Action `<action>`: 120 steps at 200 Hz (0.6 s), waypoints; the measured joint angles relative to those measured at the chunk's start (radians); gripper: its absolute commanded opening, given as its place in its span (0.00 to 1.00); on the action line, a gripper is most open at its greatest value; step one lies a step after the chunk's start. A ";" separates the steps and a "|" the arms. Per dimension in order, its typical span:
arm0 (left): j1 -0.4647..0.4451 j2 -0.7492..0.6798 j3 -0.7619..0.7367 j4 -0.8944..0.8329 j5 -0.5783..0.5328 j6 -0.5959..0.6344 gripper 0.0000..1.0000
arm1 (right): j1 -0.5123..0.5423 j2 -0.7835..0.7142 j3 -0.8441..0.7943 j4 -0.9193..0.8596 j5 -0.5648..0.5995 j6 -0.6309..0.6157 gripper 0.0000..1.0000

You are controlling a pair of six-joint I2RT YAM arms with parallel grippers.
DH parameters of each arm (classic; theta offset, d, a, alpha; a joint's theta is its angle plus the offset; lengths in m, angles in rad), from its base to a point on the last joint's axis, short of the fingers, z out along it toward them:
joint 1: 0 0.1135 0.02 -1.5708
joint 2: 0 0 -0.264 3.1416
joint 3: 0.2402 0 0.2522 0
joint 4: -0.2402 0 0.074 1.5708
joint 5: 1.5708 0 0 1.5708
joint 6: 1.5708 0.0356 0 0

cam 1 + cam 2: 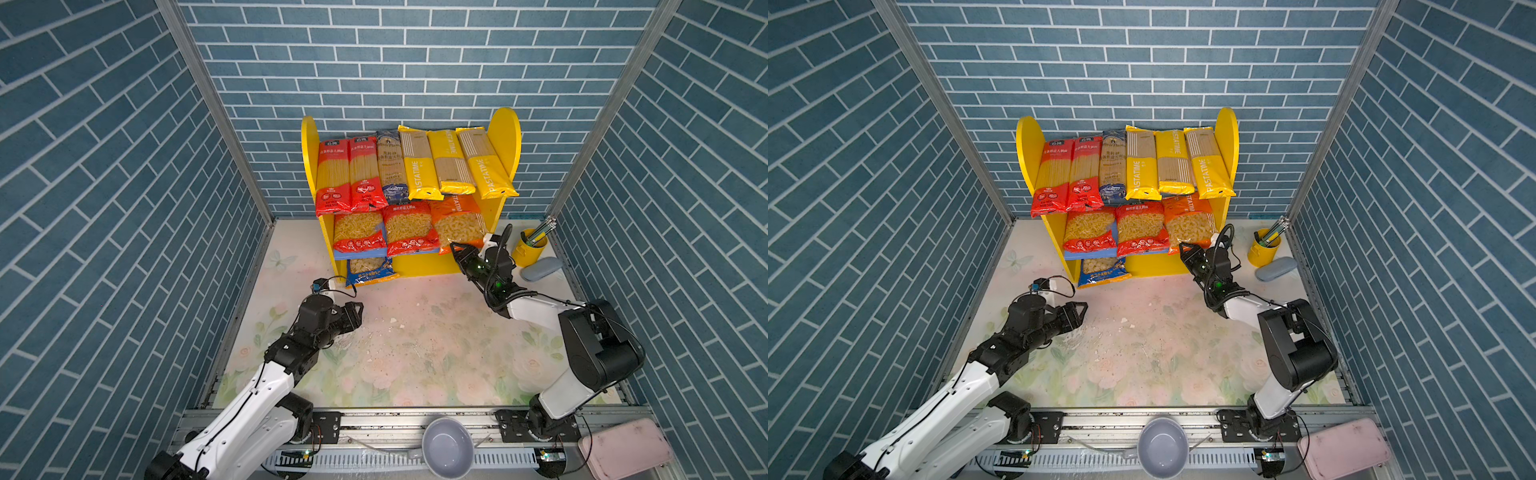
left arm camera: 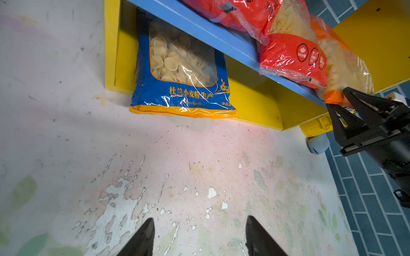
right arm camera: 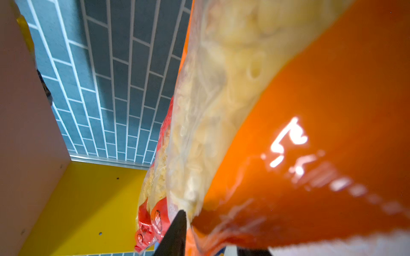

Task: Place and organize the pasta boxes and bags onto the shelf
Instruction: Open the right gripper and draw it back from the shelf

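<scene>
In both top views a worn floral mat (image 1: 415, 353) fills the centre, walled by blue brick panels (image 1: 104, 187). The left gripper (image 2: 197, 237), lower left, hangs apart over it. The right gripper (image 1: 455, 248) meets the orange bag (image 1: 457, 224); its grip is unclear.

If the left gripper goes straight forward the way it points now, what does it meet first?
Probably the blue-orange pasta bag at the shelf's bottom; the left gripper is open, with only bare table before it, though depth is uncertain.
</scene>
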 measured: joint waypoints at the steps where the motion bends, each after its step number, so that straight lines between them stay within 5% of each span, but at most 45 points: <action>1: 0.000 0.000 0.003 -0.004 -0.002 0.002 0.69 | 0.000 -0.002 0.000 -0.003 -0.001 -0.002 0.44; 39: 0.000 -0.009 0.100 -0.101 -0.072 0.079 0.74 | -0.003 -0.201 -0.024 -0.260 -0.070 -0.123 0.44; 64: 0.000 -0.027 0.154 -0.185 -0.142 0.126 0.92 | -0.003 -0.394 -0.063 -0.491 -0.068 -0.272 0.45; 72: 0.000 -0.037 0.164 -0.207 -0.175 0.143 0.99 | -0.004 -0.459 -0.080 -0.571 -0.046 -0.323 0.47; 120: -0.002 -0.106 0.166 -0.283 -0.439 0.266 1.00 | -0.036 -0.773 -0.215 -0.777 0.243 -0.608 0.61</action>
